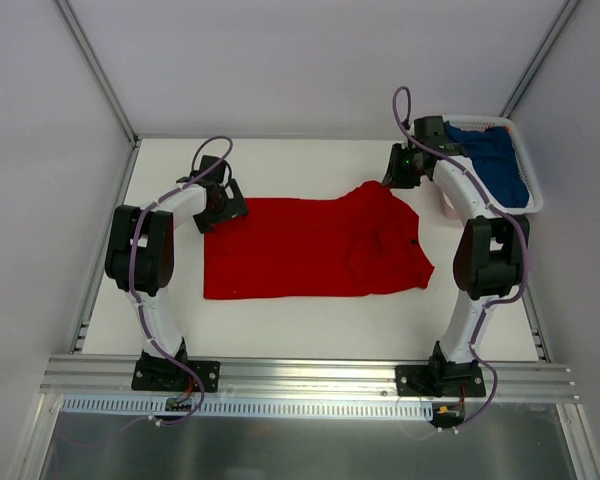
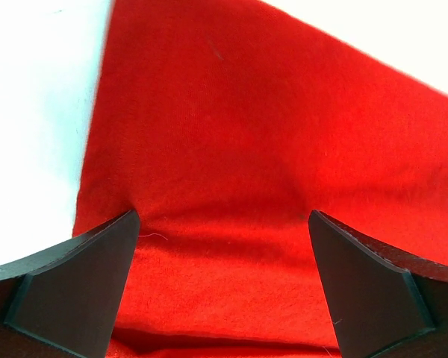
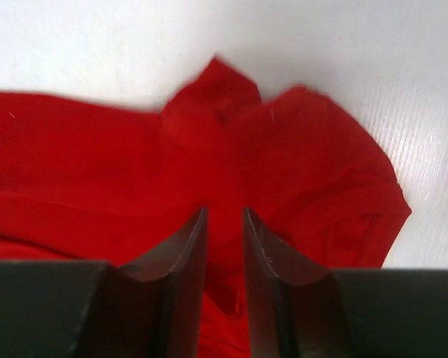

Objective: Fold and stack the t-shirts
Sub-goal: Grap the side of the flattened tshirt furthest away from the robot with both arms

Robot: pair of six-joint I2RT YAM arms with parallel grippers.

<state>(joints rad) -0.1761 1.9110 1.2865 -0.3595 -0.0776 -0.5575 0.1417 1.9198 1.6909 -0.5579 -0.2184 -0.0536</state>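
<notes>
One red t-shirt (image 1: 310, 250) lies beneath left pincer (image 2: 224, 224), free of right pincer (image 3: 224, 216).

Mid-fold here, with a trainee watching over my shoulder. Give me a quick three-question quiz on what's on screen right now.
1. Where is the blue t-shirt? A) in the white basket B) spread at the near edge C) held aloft
2. True or false: the left gripper is open above the red t-shirt.
3. Fill in: the right gripper is above ___ cloth.
Key: 1 A; 2 true; 3 red.
</notes>
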